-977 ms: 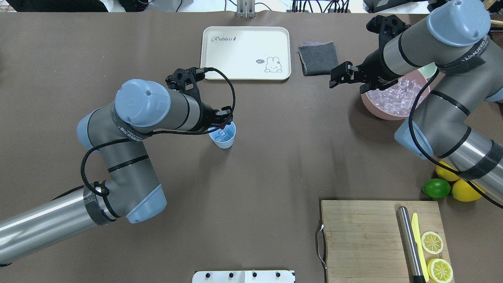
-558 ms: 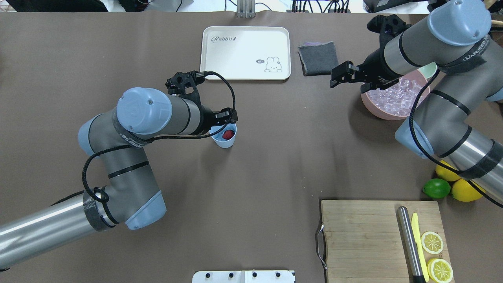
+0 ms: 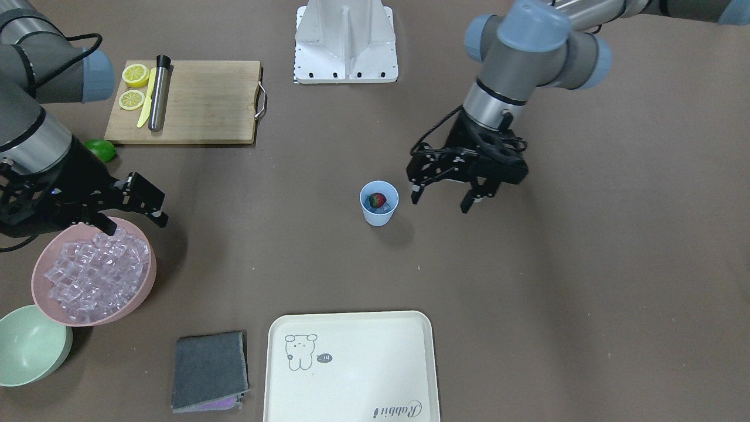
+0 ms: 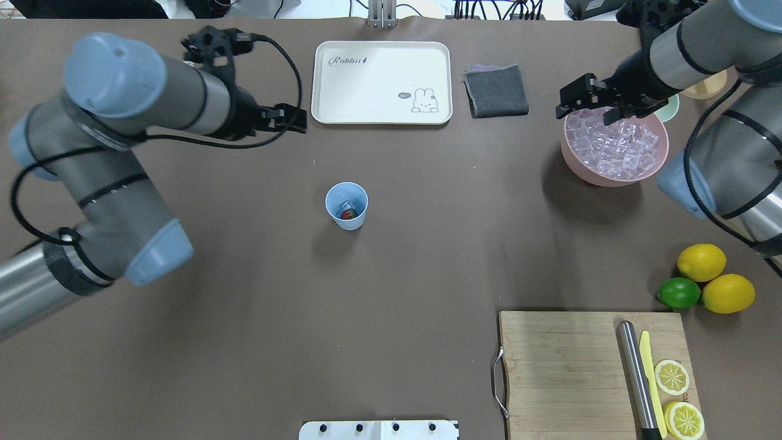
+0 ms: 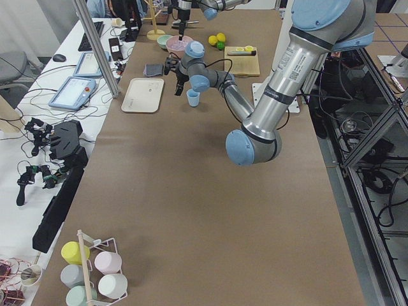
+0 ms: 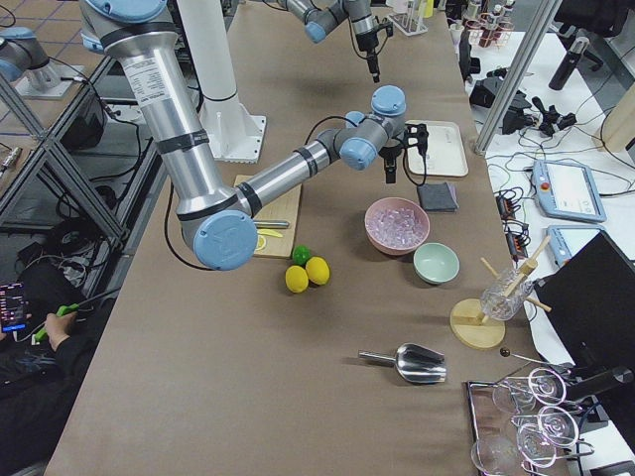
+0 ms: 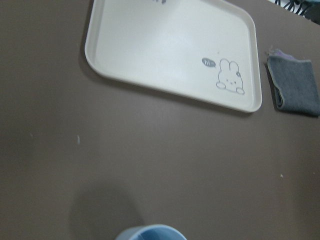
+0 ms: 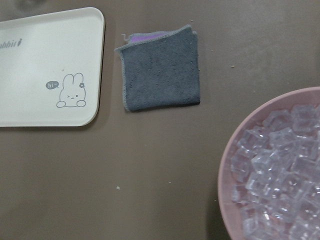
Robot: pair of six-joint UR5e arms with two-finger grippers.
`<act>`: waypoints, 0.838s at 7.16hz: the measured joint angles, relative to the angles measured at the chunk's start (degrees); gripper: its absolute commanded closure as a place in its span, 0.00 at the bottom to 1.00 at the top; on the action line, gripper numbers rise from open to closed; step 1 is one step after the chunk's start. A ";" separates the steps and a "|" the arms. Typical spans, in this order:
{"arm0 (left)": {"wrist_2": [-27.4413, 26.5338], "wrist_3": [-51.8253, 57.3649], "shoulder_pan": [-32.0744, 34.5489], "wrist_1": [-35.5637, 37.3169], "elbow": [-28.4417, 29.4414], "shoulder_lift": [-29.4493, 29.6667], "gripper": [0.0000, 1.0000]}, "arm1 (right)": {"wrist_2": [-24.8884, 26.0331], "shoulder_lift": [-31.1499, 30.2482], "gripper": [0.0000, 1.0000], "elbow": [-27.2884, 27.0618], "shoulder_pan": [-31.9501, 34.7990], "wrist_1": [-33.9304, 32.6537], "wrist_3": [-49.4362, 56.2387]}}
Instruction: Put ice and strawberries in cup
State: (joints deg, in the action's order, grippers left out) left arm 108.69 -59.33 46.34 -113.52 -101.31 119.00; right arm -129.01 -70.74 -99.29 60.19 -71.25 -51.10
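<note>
The pale-blue cup [image 4: 346, 206] stands upright mid-table and also shows in the front view [image 3: 378, 203]. A red strawberry [image 4: 349, 213] and a clear ice cube lie inside it. My left gripper [image 4: 293, 118] is open and empty, raised above the table and away from the cup towards the tray. In the front view the left gripper [image 3: 440, 202] hangs beside the cup. The cup's rim [image 7: 150, 231] shows at the bottom edge of the left wrist view. My right gripper [image 4: 574, 101] is open and empty over the rim of the pink bowl [image 4: 586, 177], which is full of ice [image 4: 614, 143].
A cream rabbit tray [image 4: 382, 82] and a grey cloth [image 4: 495, 90] lie at the far side. A mint-green bowl [image 3: 26, 346] sits by the pink bowl. A cutting board [image 4: 568, 366] with knife and lemon slices, two lemons and a lime [image 4: 678, 293] are near right.
The left gripper let the strawberry fall into the cup, then rose and drew back a little to the left. The right gripper moved right, over the pink bowl's rim.
</note>
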 measured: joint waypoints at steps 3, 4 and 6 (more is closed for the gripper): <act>4.32 23.83 12.90 -1.76 -2.12 -12.41 0.02 | -4.09 -10.27 0.00 -0.18 9.99 -2.89 19.39; 3.11 25.55 15.54 -2.01 -1.82 -16.95 0.02 | -4.44 -13.78 0.00 0.41 14.17 -4.78 27.79; 5.48 31.60 25.36 -0.76 -0.78 -23.07 0.02 | -4.41 -17.92 0.00 4.66 24.32 -10.52 46.48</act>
State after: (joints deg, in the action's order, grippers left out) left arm 114.17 -27.73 71.70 -114.27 -102.10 95.93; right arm -133.42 -88.66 -94.63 84.51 -81.77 -4.62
